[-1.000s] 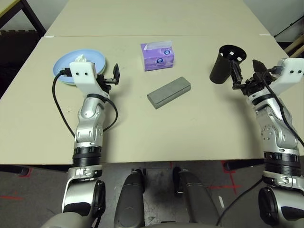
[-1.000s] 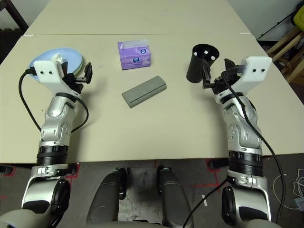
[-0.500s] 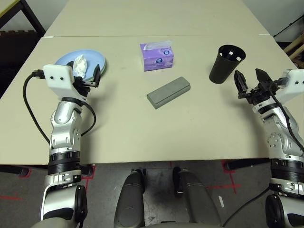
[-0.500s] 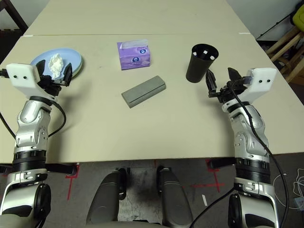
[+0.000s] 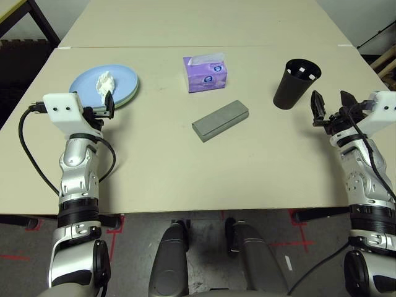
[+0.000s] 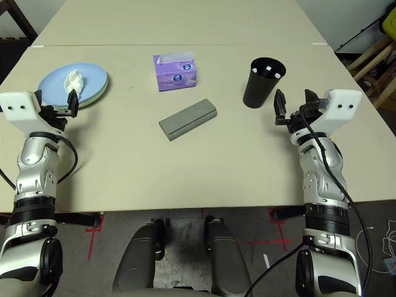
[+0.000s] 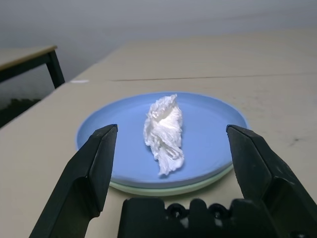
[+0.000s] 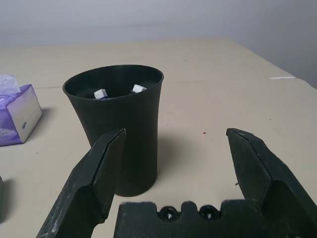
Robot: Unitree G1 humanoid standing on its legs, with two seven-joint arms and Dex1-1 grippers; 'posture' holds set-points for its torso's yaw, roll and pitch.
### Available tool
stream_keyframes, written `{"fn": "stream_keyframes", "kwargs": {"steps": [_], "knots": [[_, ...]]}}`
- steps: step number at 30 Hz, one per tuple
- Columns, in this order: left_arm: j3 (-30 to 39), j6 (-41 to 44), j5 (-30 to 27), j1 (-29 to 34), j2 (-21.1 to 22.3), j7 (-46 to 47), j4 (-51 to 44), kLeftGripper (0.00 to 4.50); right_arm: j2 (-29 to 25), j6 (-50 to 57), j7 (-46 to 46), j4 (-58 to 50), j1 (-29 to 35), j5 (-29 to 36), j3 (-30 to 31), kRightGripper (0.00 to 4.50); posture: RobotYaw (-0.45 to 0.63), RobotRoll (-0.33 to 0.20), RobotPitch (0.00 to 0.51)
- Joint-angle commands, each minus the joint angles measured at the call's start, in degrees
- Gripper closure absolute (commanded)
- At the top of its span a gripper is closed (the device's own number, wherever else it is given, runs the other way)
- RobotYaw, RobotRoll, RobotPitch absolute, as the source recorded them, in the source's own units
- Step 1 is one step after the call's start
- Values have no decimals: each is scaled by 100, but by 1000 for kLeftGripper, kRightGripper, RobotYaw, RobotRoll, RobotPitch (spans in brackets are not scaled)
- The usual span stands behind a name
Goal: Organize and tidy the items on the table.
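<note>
The plates [image 5: 105, 90] sit at the far left of the tabletop [image 5: 185, 167], blue one on top of the green one. The white tissue [image 7: 165, 131] lies in the middle of the top plate, its long side running near to far. Stacked like that they take less room, & the tissue is kept off the tabletop.

The black cup [image 5: 294, 82] stands upright at the far right, open end up. White pen tips [image 8: 119, 91] poke up inside it, so the pens stand on end, kept together.

The grey case [image 5: 220, 120] lies flat in the middle, lid down. Its long side runs slanted, near-left to far-right. It sits alone, near the purple tissue box [image 5: 205, 73], which is just beyond it.

Left claw [image 5: 101, 110] hangs just near of the plates, fingers wide apart, holding nothing. Right claw [image 5: 331, 106] hangs just right of the cup, not touching, fingers wide apart too, empty.

Looks like most of the tidy job is done. Maybe the slanted case could still be set straight. Sunglasses prob. in the case, can't tell.
</note>
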Motion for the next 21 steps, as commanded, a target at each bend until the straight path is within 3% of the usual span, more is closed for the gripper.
{"fn": "stream_keyframes", "kwargs": {"steps": [1, 21], "knots": [[100, 198, -317, 97, -61, -160, -162, 0, -20, -96, 98, 88, 14, 160, -174, 23, 51, 0, 227], [151, 286, -366, 77, -29, 30, -184, 0, -139, -202, -490, 412, -37, -159, -305, 23, 51, 0, 228]]}}
